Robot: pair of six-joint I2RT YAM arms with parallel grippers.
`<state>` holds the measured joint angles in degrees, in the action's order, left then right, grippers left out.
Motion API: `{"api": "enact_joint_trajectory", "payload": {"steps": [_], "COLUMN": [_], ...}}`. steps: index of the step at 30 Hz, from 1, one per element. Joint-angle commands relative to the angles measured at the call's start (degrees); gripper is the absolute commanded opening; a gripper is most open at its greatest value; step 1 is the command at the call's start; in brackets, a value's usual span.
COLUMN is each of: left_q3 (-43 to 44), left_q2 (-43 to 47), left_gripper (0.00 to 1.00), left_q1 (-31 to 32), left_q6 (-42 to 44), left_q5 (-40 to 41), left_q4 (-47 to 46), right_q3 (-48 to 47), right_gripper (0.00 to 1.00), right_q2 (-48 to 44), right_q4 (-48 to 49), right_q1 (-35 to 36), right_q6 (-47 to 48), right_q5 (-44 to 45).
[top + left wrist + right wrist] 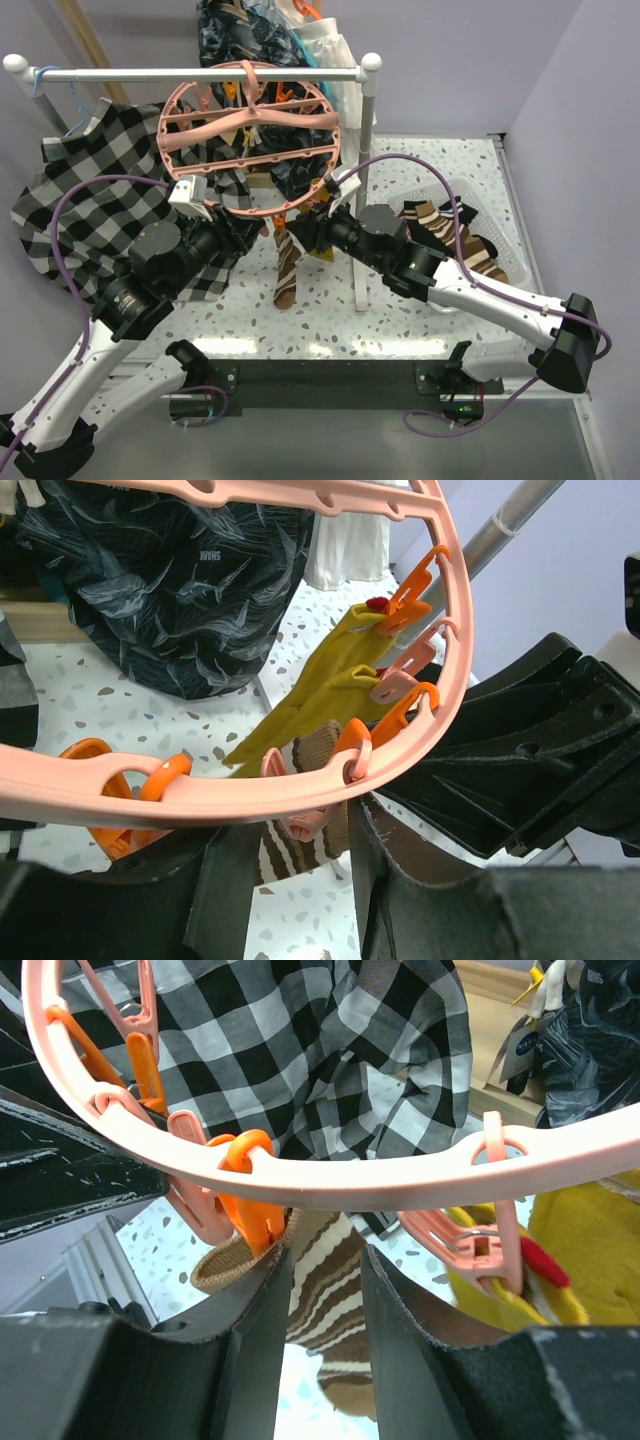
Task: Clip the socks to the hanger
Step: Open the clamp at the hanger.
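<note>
The salmon-pink round hanger (248,150) hangs from the white rail (200,74). A brown sock with cream stripes (287,268) hangs under the ring's near edge. My two grippers meet there from either side. My left gripper (305,830) is open, with a pink clip (312,822) and the striped sock (290,855) between its fingers. My right gripper (327,1260) is open around the same sock (330,1285), whose cuff sits at an orange clip (250,1205). A mustard yellow sock (320,685) hangs clipped beside it and also shows in the right wrist view (585,1250).
A checkered shirt (90,210) hangs at the left on a blue hanger. Dark clothing (245,35) hangs behind the rail. A clear basket (500,215) at the right holds more striped socks (455,235). The rail's post (365,180) stands by my right arm.
</note>
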<state>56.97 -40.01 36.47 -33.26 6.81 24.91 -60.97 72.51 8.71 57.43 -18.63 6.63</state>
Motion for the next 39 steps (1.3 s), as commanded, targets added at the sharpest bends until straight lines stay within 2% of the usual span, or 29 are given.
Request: {"api": "enact_joint_trajectory", "payload": {"steps": [1,7,9,15,20,25,28,31,36,39], "left_q3": [0.1,0.3,0.3,0.7,1.9,2.4,3.0,3.3,4.5,5.3], "left_q2": [-0.2,-0.1,0.1,0.2,-0.2,-0.3,-0.6,-0.9,-1.6,-1.8], "left_gripper": [0.42,0.33,0.27,0.16,0.01,0.0,0.0,0.0,0.0,0.0], "left_q1": [0.0,0.1,0.0,0.0,0.1,0.1,0.0,0.1,0.1,0.0], "left_q6": [1.4,1.7,1.8,1.9,1.4,0.6,0.3,-0.1,-0.2,-0.2], "left_q5": [1.4,1.6,1.8,2.2,3.4,3.9,4.2,4.4,3.5,3.7], "left_q4": [-3.1,-3.1,-2.9,-2.1,0.1,1.5,2.7,3.6,4.1,4.5], "right_q3": [-2.7,-2.4,-2.0,-2.3,-4.5,-6.4,-7.6,-6.6,-4.4,-3.5], "right_gripper": [0.38,0.38,0.38,0.39,0.4,0.46,0.47,0.48,0.48,0.48], "right_q2": [0.1,-0.8,-1.8,-4.2,-7.1,-9.9,-11.3,-12.7,-11.8,-9.9], "right_q4": [3.2,1.9,1.3,-5.3,-18.0,-30.6,-38.1,-41.8,-43.9,-42.6], "right_q1": [0.6,0.5,0.5,0.6,0.5,0.5,0.2,-3.8,-18.3,-26.7], "right_q6": [-0.5,-0.3,-0.2,1.1,2.7,4.7,5.8,5.4,5.7,6.7], "right_q5": [-0.5,-0.7,-0.6,-1.8,-3.1,-0.9,6.6,9.4,7.5,3.4]}}
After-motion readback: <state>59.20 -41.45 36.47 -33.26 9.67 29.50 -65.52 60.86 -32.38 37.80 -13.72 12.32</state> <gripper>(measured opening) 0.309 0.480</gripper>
